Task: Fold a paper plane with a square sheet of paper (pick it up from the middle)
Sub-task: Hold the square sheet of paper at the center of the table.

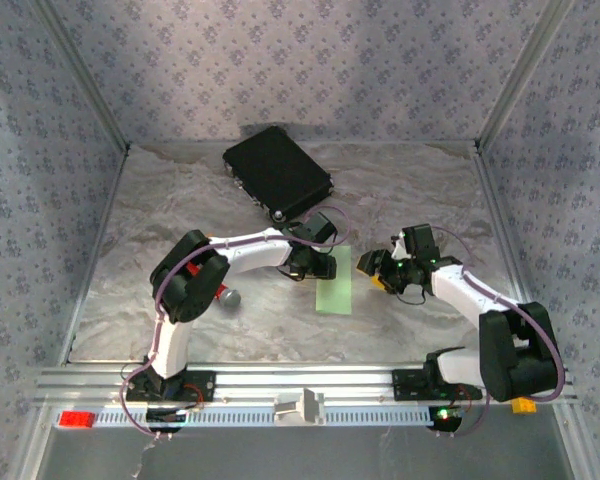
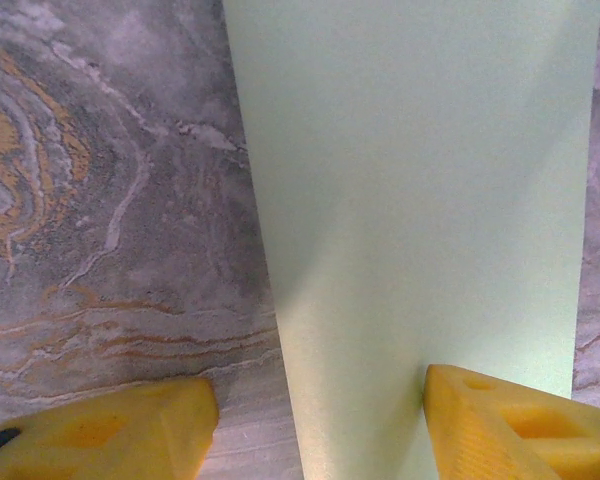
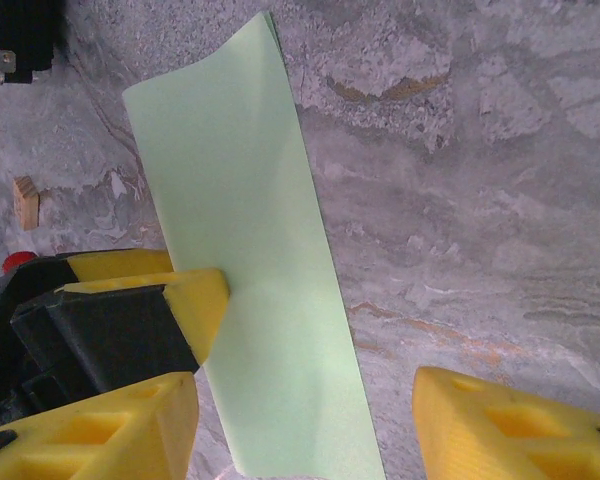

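Midway through folding a paper plane: finds the sheet of paper, pale green and already doubled into a narrow strip, lying on the marbled worktop between the two arms, well apart from the black case at the back. Shows the left tool open at the strip's left long edge, one yellow finger over bare stone and the other finger over the paper, unclear if pressing down or merely hovering. Shows the right tool just beside the strip's right edge, jaws parted, framing the strip in its own wrist view and gripping nothing. Catches, in that same view, the strip's far corner curling slightly off the stone.

Judged risky from here: thin, weightless paper, likely to skid or swing round if nudged by one finger without being pinned by the other tool. Could buckle instead of creasing if squeezed across its width. Could also spring open at the raised corner and throw the next fold out of line. With both tools crowded at one small strip, could end in a finger-to-finger knock.
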Robot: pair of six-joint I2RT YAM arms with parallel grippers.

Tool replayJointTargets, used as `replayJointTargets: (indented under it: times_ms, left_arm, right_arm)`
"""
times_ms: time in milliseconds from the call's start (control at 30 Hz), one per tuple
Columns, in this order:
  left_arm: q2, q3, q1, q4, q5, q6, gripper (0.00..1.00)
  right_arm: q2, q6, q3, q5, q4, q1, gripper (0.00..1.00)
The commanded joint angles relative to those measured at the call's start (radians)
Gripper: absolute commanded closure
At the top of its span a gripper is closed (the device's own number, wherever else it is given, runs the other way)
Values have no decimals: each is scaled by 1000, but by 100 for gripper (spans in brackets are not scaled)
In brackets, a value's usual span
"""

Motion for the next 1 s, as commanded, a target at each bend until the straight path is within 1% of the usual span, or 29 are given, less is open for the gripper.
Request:
replayJointTargets:
  times_ms: [0,133,200,300,367,467,633,800,967]
  left_arm:
    - [123,-36,-3,38,-27,28,39]
    - [124,-38,-3,38,-26,27,39]
    - [124,-38,-3,38,-27,27,39]
    - [126,-40,-3,38,-28,27,39]
    - [129,-41,-3,38,-27,27,39]
    - [129,-43,-5,39,-28,27,39]
    - [133,-41,-5,43,-28,26,39]
    - [135,-44,-6,44,-29,22,39]
    - [137,-45,-7,45,-30,20,39]
  right_arm:
    - [19,-8,-8,-29,14,6,46]
    - [40,-12,-2,-56,35,16,55]
    - [58,-13,4,-64,44,26,63]
    - [86,-19,15,-73,49,42,71]
    - [109,-29,27,-71,45,54,80]
    - [142,-33,38,-68,49,71,87]
    - [184,-31,56,-50,64,99,91]
    - [225,-28,77,-39,87,114,100]
    - [276,-22,101,-35,108,133,100]
